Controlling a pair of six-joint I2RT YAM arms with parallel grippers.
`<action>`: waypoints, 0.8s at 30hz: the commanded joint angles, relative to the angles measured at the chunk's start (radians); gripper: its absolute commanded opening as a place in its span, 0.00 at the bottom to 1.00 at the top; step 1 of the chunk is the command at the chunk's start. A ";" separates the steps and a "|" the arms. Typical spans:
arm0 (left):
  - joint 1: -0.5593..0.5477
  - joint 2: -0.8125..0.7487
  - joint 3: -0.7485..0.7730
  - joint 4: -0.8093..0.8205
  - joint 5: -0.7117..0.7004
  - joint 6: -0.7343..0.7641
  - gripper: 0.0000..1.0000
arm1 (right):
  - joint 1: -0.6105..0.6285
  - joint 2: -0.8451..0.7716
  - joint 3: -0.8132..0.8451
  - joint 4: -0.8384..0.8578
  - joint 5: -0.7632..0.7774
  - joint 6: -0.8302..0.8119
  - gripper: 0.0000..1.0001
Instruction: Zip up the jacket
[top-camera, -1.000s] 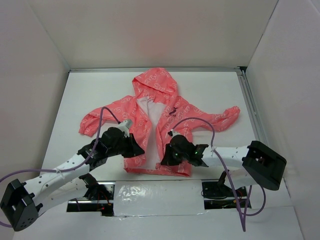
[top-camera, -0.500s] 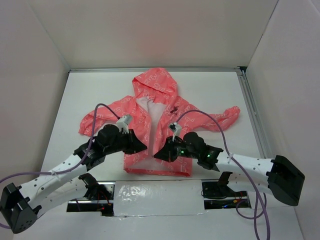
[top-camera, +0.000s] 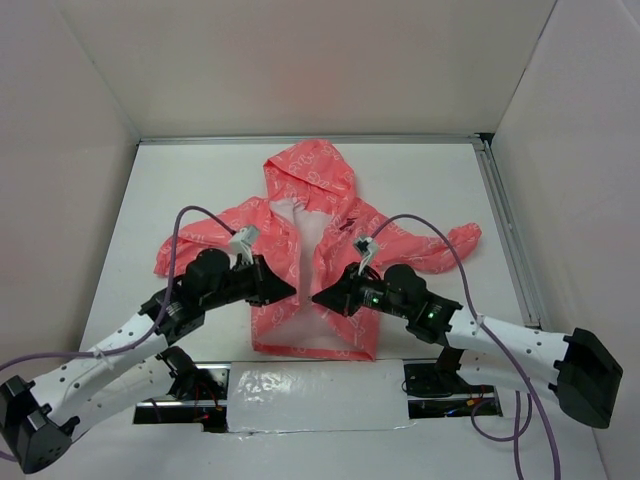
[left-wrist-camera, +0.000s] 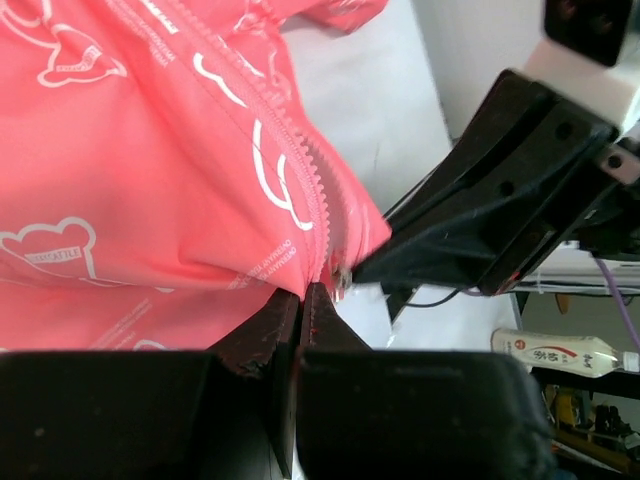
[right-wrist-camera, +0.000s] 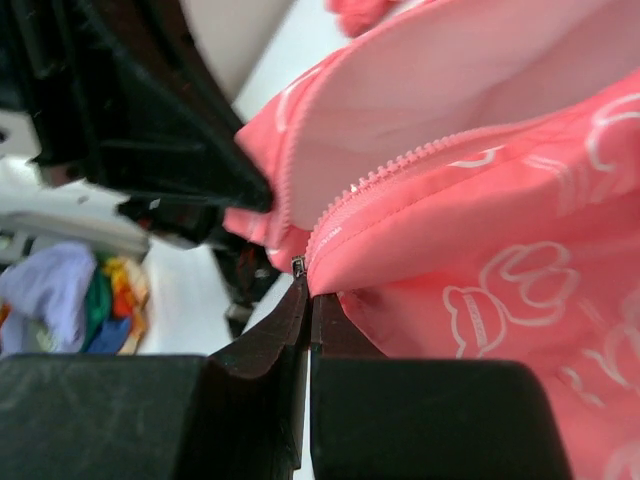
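The coral-pink hooded jacket (top-camera: 305, 190) lies open on the white table, hood at the back, pale lining showing down the middle. My left gripper (top-camera: 290, 291) is shut on the jacket's left front edge by the zipper teeth (left-wrist-camera: 300, 170); its tip shows in the left wrist view (left-wrist-camera: 301, 290). My right gripper (top-camera: 317, 297) is shut on the right front edge beside the zipper teeth (right-wrist-camera: 400, 165), with a small metal zipper part (right-wrist-camera: 298, 264) at its tip (right-wrist-camera: 309, 291). Both grippers hold the front edges lifted, tips close together, facing each other. The hem lies lower.
White walls close in the table (top-camera: 420, 180) on three sides. A metal rail (top-camera: 505, 225) runs along the right edge. Purple cables (top-camera: 180, 225) loop over both arms. The arm bases stand at the near edge.
Both grippers have moved up and inward, lifting the two front edges and bringing them closer together. The jacket's lower front has bunched and narrowed.
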 joint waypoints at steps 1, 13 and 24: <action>0.001 0.055 0.036 -0.058 0.005 -0.003 0.11 | -0.013 -0.044 0.019 -0.172 0.181 0.049 0.00; -0.008 0.320 0.081 -0.132 0.079 0.054 0.99 | -0.059 -0.296 -0.094 -0.459 0.390 0.175 0.00; -0.122 0.700 0.314 -0.363 -0.033 -0.029 0.99 | -0.068 -0.261 -0.091 -0.531 0.441 0.200 0.00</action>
